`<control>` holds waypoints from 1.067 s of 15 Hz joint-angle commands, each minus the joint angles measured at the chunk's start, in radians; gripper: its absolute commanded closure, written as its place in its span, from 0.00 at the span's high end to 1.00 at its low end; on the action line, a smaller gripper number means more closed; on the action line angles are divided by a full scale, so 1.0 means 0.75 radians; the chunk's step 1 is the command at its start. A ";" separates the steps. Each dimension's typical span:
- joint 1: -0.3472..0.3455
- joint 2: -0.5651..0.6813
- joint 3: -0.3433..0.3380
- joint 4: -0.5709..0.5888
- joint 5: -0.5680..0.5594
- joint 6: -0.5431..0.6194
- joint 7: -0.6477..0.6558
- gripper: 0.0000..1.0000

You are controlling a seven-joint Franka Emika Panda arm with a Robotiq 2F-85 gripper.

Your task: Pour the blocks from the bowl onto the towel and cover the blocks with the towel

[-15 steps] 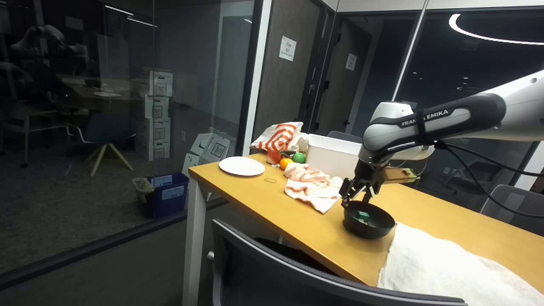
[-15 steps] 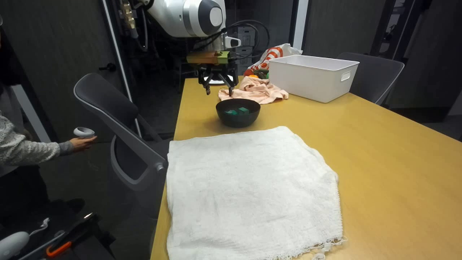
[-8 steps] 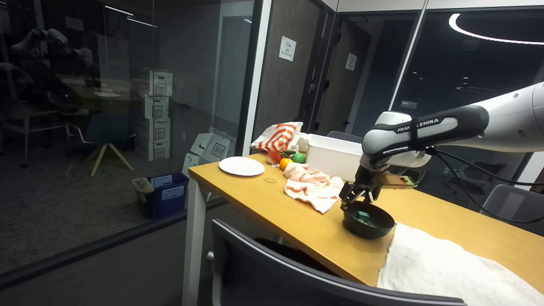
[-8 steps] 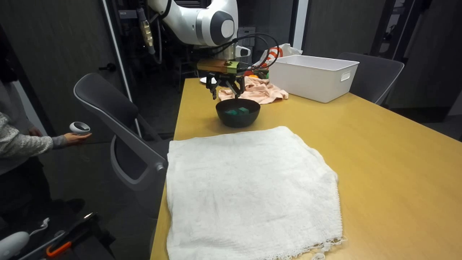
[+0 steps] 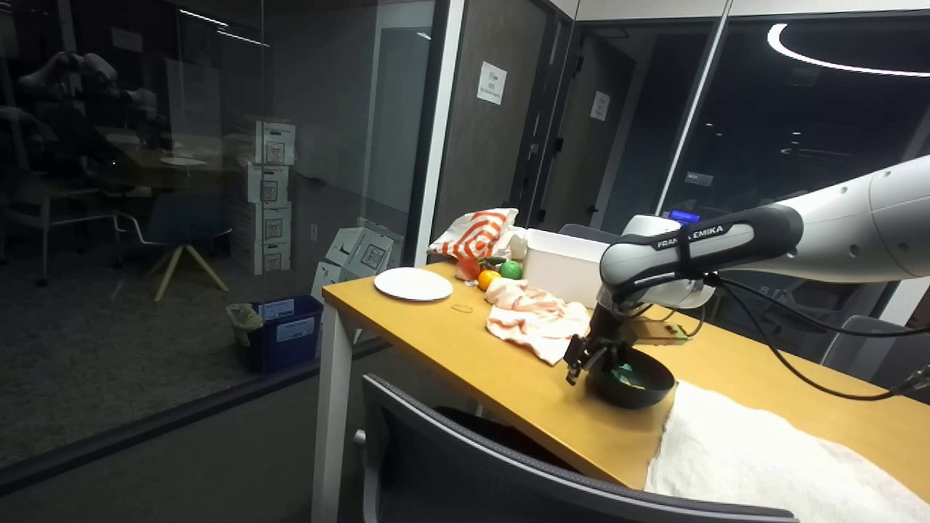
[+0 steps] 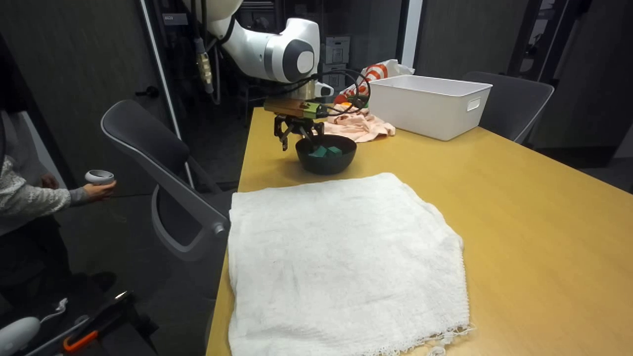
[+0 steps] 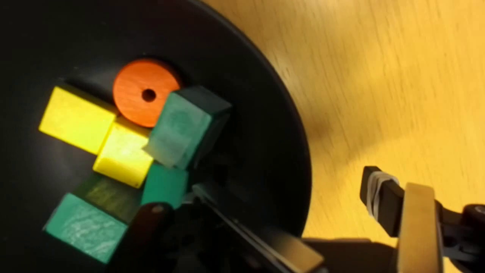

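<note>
The black bowl (image 6: pixel 324 165) stands upright on the table, just beyond the edge of the white towel (image 6: pixel 346 262), which lies spread flat. Inside it, the wrist view shows several blocks: green (image 7: pixel 180 129), yellow (image 7: pixel 77 119) and a round orange one (image 7: pixel 132 91) with a hole. My gripper (image 7: pixel 284 189) straddles the bowl's rim with its jaws apart. One finger reaches inside, close to the green blocks; whether it touches them I cannot tell. The banded finger (image 7: pixel 382 197) is outside, with a gap to the wall. Both exterior views show the gripper (image 6: pixel 300 144) low at the bowl's side.
A pinkish cloth (image 6: pixel 356 126) lies behind the bowl, beside a white box (image 6: pixel 425 111). Farther along are a white plate (image 5: pixel 413 283), toy fruit (image 5: pixel 488 279) and a patterned bag (image 5: pixel 476 232). A grey chair (image 6: pixel 143 143) stands against the table's side.
The gripper has come down from above the bowl and shifted sideways, so one finger is now inside the rim and one outside. Bowl, blocks and towel look unmoved.
</note>
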 commanded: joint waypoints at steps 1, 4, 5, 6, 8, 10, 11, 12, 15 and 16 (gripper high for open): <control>0.015 0.033 -0.007 0.039 -0.047 0.030 -0.072 0.58; 0.007 0.022 -0.005 0.017 -0.052 0.075 -0.087 0.36; 0.004 0.018 -0.007 0.013 -0.051 0.081 -0.086 0.27; 0.001 0.009 -0.010 0.003 -0.050 0.087 -0.084 0.21; -0.006 -0.009 -0.006 -0.013 -0.039 0.098 -0.082 0.05; -0.015 -0.029 0.005 -0.022 -0.019 0.108 -0.079 0.06; -0.017 -0.042 0.008 -0.025 -0.014 0.109 -0.080 0.07; -0.017 -0.061 0.010 -0.030 -0.011 0.112 -0.076 0.06; -0.025 -0.129 0.024 -0.046 0.032 0.125 -0.054 0.06; -0.034 -0.158 0.033 -0.058 0.064 0.142 -0.049 0.05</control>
